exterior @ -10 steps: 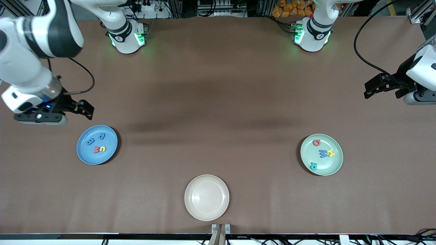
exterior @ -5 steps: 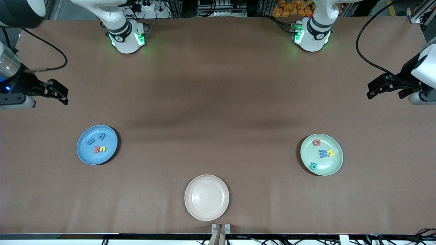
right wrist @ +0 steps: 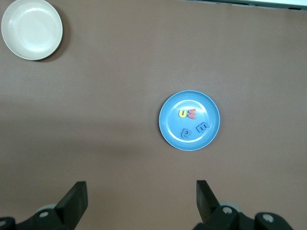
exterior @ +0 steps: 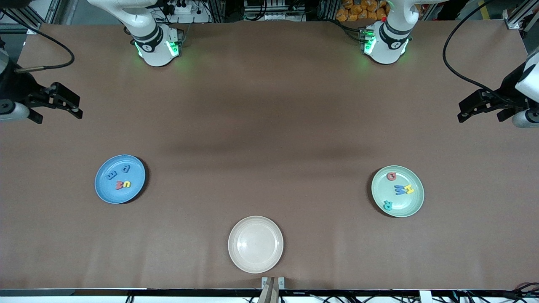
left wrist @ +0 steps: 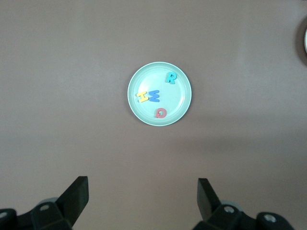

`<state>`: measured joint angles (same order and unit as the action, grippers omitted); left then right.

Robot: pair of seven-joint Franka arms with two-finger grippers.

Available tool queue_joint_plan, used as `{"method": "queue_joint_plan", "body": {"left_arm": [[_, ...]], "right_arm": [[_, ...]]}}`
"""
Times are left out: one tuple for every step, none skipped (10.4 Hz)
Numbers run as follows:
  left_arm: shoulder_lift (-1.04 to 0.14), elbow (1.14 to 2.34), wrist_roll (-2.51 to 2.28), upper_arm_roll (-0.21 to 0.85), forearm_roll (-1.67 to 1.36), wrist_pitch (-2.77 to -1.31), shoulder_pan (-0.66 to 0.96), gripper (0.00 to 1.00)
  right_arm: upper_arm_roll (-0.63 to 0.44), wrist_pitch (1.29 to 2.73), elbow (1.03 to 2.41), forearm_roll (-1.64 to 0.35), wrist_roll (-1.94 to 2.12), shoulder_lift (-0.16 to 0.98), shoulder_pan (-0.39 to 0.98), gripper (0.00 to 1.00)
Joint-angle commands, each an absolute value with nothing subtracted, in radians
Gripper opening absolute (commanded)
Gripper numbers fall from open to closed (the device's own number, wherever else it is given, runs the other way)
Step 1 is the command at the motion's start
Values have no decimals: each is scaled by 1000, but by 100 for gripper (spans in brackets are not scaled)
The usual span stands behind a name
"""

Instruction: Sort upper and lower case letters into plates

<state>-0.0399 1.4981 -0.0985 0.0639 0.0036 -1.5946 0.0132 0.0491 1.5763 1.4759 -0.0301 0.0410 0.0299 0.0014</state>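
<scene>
Four capitals [left wrist: 157, 96]: R, H, W, Q

We see wide bare table [exterior: 269, 126] through the middle. Only three low plates interrupt it: the blue plate [exterior: 101, 193] toward the right arm's end, the green plate [exterior: 414, 206] toward the left arm's, and the cream plate [exterior: 255, 244] nearest the front camera.

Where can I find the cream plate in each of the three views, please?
Front view: the cream plate lies low in the picture, near the middle, nearest to the camera.
Left wrist view: only a sliver of its rim shows at the picture's edge.
Right wrist view: it sits whole in a corner.
Shared landmark: the brown table.
</scene>
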Motion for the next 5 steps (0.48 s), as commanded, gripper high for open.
{"method": "queue_joint_plan", "body": {"left_arm": [[-28,1494,-83,64,-15,-1594,8,100],[-26,1494,-86,66,-15,-1594,8,100],[-18,1494,-87,66,-15,-1594,6,100],[-17,1494,-84,64,-15,-1588,6,100],[-11,1494,-83,64,-15,-1586,6,100]], "right_arm": [[51,1554,1445,-49,-17,40,-17,100],[52,1554,1445,-29,-55,38,-15,100],[54,1554,1443,-20,-73,37,-14,100],[55,1555,1443,-18,-75,38,-14,100],[57,1555,1443,-14,-75,38,-14,100]]}}
